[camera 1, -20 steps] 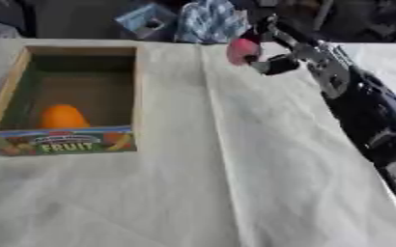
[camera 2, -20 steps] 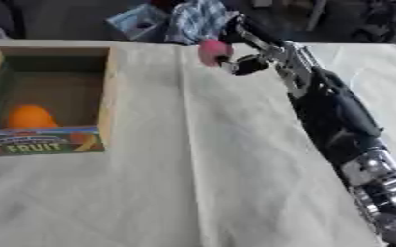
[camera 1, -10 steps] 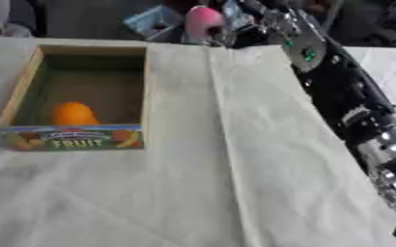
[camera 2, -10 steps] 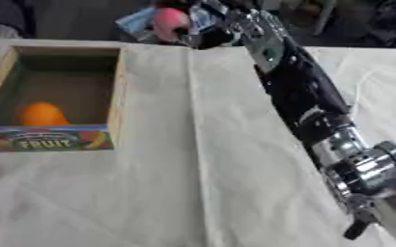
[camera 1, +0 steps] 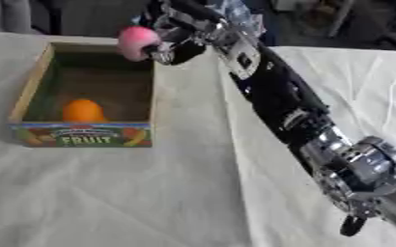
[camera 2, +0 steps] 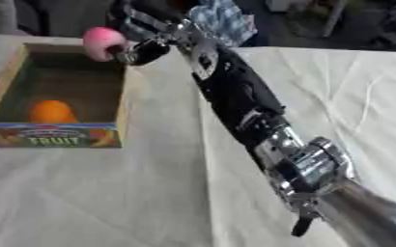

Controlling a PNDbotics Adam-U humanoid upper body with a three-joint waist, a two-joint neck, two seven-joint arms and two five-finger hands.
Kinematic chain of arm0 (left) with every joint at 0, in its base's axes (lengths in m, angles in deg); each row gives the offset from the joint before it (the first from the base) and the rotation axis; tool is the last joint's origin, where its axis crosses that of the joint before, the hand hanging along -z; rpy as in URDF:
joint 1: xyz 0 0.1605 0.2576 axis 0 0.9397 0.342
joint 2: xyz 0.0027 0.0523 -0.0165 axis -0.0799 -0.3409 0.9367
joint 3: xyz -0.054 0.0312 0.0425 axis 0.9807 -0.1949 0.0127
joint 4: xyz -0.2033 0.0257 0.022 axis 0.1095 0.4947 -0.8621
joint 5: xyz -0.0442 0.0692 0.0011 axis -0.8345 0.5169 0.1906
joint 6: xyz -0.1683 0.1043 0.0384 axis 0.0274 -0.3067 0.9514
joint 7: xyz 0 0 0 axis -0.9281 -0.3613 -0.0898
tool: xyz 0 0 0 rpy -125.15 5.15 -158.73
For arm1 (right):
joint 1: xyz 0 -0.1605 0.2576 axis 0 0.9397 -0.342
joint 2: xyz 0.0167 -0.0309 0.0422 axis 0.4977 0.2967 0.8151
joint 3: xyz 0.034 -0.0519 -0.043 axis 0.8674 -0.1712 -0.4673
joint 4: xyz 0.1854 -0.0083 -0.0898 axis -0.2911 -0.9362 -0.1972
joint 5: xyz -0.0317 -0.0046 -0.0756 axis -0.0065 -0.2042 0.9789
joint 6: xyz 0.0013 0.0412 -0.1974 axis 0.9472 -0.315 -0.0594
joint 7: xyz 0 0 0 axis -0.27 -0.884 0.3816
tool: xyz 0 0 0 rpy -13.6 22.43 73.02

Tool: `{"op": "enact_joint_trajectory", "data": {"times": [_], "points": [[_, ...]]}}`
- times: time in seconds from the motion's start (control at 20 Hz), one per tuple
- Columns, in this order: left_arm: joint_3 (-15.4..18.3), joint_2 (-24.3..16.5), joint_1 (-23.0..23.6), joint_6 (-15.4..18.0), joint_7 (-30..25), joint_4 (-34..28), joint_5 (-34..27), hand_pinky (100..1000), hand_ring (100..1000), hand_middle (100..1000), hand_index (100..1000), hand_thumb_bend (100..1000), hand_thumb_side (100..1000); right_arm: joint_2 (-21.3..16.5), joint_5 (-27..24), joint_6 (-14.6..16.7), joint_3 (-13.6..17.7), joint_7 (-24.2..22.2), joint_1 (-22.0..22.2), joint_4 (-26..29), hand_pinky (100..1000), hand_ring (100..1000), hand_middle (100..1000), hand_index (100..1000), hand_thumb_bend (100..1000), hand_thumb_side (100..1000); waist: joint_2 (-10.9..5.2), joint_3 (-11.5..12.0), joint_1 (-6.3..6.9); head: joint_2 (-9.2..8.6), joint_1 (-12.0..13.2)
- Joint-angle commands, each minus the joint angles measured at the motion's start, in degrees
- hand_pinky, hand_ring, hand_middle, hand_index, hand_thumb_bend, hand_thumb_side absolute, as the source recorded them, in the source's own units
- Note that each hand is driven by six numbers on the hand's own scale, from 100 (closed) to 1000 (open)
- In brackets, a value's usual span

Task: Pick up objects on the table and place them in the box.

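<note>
- Across the white cloth of the table (camera 1: 134, 193), the robot's right arm (camera 1: 277, 91) reaches in a long diagonal from the near right corner up to the far left, its long axis pointing at the far right corner of the box
- Over on the left stands the box (camera 1: 34, 87), a wooden crate with a printed "FRUIT" panel on its near wall, its long side running away from the robot; I count one box
- At the end of the arm, the right hand (camera 1: 177, 34) has its fingers curled round a pink object (camera 1: 137, 41), which it holds up in the air
- Just left of the hand's fingers, that pink object hangs above the far right rim of the box, about over the edge rather than clearly over the middle; by my judgement the drop depends on carrying it a little further left and nearer, so it clears the wall
- Down inside the box, toward its near end, lies one orange fruit (camera 1: 83, 111); so two pieces in all, one pink and one orange
- Nowhere in either view does the left hand show, so the right is the only hand near the box
</note>
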Motion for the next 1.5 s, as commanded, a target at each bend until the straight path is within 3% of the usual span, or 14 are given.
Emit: {"op": "enact_joint_trajectory", "data": {"times": [0.05,0.25,0.45,0.6,0.65,0.7,0.75,0.9,1.1,1.3,1.5], "points": [[-0.08,-0.66,-0.91,0.08,-0.37,-1.06,-0.31,518,497,502,699,837,404,1.12,1.89,0.39,-0.06,-0.16,-1.48,-0.06,710,739,447,529,100,100,-0.79,0.38,0.42,-0.57,-0.77],[-0.15,-0.5,-1.12,0.06,-0.44,-1.17,-0.39,516,496,501,699,838,403,2.71,4.36,0.91,-0.38,0.21,-0.84,-0.5,712,743,482,575,100,170,-0.62,1.1,0.31,-0.63,-1.06],[-0.18,-0.35,-1.22,-0.01,-0.44,-1.09,-0.4,514,496,501,698,840,403,4.08,7.14,1.67,-0.91,0.93,-0.06,-0.57,718,754,545,668,100,315,-0.5,1.42,0.28,-0.66,-1.09],[-0.19,-0.25,-1.26,0.01,-0.43,-1.04,-0.38,514,496,500,698,840,403,4.83,10.11,2.68,-1.47,1.37,0.54,-0.36,737,794,688,767,100,476,-0.41,1.46,0.32,-0.79,-1.01],[-0.17,-0.22,-1.25,0.03,-0.4,-1.03,-0.37,513,496,500,698,841,403,5.02,10.93,3.02,-1.57,1.51,0.7,-0.37,741,801,712,780,100,492,-0.38,1.42,0.33,-0.86,-0.93],[-0.16,-0.23,-1.25,0.01,-0.38,-0.99,-0.35,512,495,500,698,842,402,5.14,11.66,3.39,-1.69,1.72,0.76,-0.25,766,845,813,849,100,577,-0.34,1.34,0.32,-0.94,-0.9],[-0.15,-0.22,-1.27,0.0,-0.35,-0.96,-0.33,512,495,500,698,842,402,5.18,12.37,3.78,-1.87,1.87,0.78,-0.01,777,860,853,874,131,606,-0.3,1.26,0.31,-1.03,-0.84],[-0.12,-0.27,-1.35,0.01,-0.3,-0.93,-0.27,511,495,500,698,843,403,4.99,13.87,4.56,-2.23,2.64,0.57,1.19,800,883,920,910,215,627,-0.22,0.94,0.29,-1.2,-0.54],[-0.02,-0.33,-1.3,0.01,-0.16,-0.91,-0.17,510,495,500,697,845,402,4.33,14.24,4.79,-2.4,4.36,0.24,2.74,812,895,947,916,255,606,-0.18,0.55,0.31,-1.23,-0.31],[0.19,-0.39,-1.28,0.03,0.08,-0.9,-0.09,509,494,499,697,846,402,3.16,13.04,4.5,-2.48,5.95,0.11,3.82,811,896,943,916,230,516,-0.17,-0.04,0.32,-1.3,0.04],[0.53,-0.48,-0.9,0.03,0.49,-0.63,0.11,508,494,499,696,847,401,0.44,7.5,3.59,-2.99,6.93,0.25,5.72,803,891,924,910,159,431,-0.2,-1.38,0.38,-1.38,0.97]]}}
